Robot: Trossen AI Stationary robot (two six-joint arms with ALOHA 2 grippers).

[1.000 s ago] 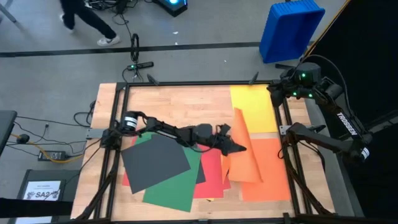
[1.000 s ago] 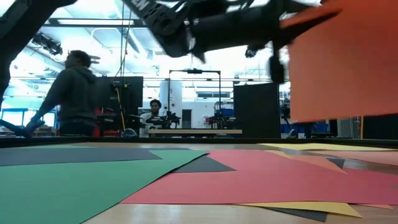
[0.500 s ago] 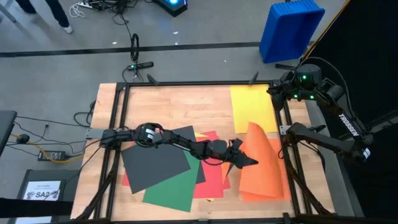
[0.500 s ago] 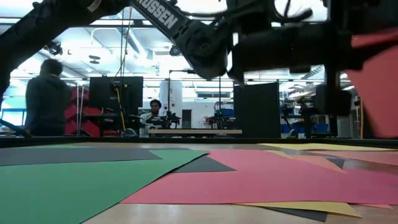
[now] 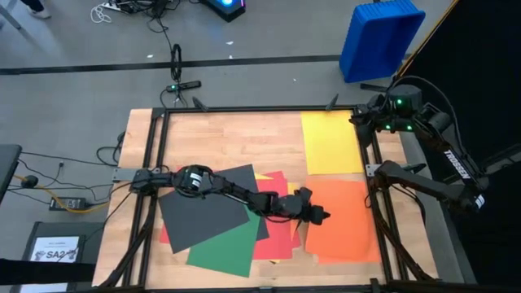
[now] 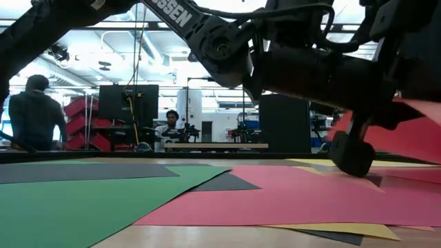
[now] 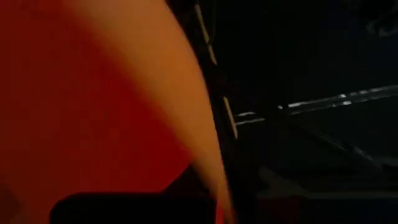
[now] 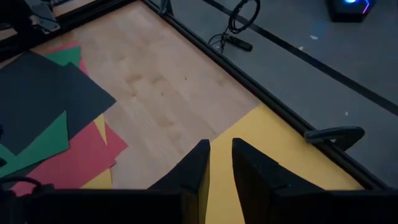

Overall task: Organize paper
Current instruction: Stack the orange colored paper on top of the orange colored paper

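The left gripper [image 5: 323, 216] is pinched shut on the edge of the orange sheet [image 5: 346, 220] under it, while the right gripper [image 8: 219, 163], fingers nearly together and empty, waits above the yellow sheet [image 5: 330, 142].

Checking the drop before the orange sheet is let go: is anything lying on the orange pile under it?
Nothing visible does. The left gripper, shut on the orange sheet, has it nearly flat over the orange pile by the table's right edge. No other thing shows on that patch; the yellow sheet lies apart, beyond it.
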